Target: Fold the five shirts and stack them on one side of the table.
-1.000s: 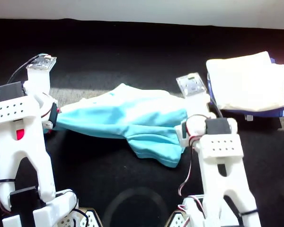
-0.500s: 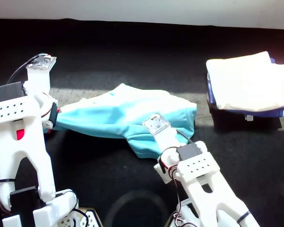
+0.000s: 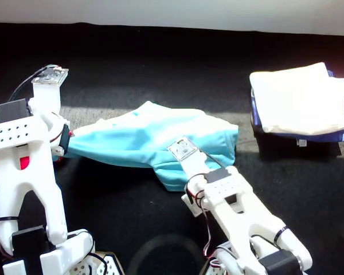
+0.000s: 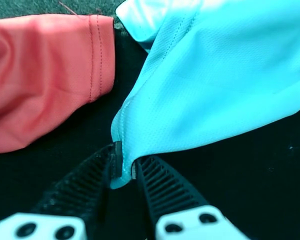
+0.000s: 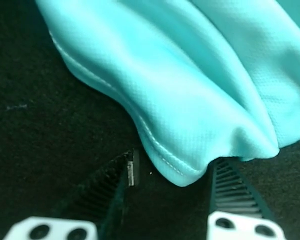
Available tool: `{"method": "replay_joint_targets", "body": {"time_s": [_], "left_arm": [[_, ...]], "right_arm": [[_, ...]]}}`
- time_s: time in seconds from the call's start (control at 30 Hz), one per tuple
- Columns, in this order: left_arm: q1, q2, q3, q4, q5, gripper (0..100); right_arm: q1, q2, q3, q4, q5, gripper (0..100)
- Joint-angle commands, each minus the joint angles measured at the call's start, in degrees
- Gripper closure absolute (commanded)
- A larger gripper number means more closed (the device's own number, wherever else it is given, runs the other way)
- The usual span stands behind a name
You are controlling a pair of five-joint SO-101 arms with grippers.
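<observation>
**Operator:** Since both wrist feeds are up, I'll start with my left arm. The left gripper has its fingers pinched shut on a hem corner of the crumpled turquoise mesh-knit shirt. Do you read it the same?

**Spotter:** I do. From above, that shirt lies spread across the middle of the black cloth-covered table. One end is drawn out to the left arm, near the left edge. What about your right side?

**Operator:** The right gripper sits low at the shirt's near hem with its fingers spread apart, clamping nothing. A drooping fold of the hem hangs between them. I cannot tell whether either finger touches it.

**Spotter:** And beside your left fingers?

**Operator:** I see a coral-red stitched cloth lying just beside the turquoise hem, by the left edge of the table.

**Spotter:** At the right edge I have the stack, with a cream folded shirt resting on top of a dark blue folded shirt.
</observation>
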Motion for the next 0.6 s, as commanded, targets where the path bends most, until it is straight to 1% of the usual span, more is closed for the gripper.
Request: {"method": "replay_joint_targets", "body": {"time_s": [0.0, 0.07, 0.1, 0.17, 0.33, 0.47, 0.57], "left_arm": [[0.48, -1.98, -0.31, -0.09, 0.0, 99], [0.48, -1.8, 0.4, -0.35, 0.0, 99], [0.48, -1.8, 1.27, -0.53, 0.0, 99], [0.84, -1.8, 3.74, -1.76, 0.0, 99], [2.77, -1.8, 14.64, -6.86, -0.26, 99], [4.0, -1.8, 21.85, -10.9, -0.35, 99], [6.55, -2.24, 24.31, -11.16, -0.35, 99]], "right_arm": [[-0.13, 1.45, -2.68, -1.19, 0.18, 84.8], [0.31, 0.48, -2.86, -1.19, 0.18, 96.3], [0.84, -0.4, -2.86, -1.19, 0.18, 99.8], [2.86, -2.95, -2.86, -0.66, 0.18, 98.0], [10.07, -14.11, -2.86, 5.05, 0.62, 99.2], [15.43, -24.75, -2.86, 10.51, 7.12, 99.2], [19.38, -30.9, -2.86, 14.64, 11.16, 99.2]]}}
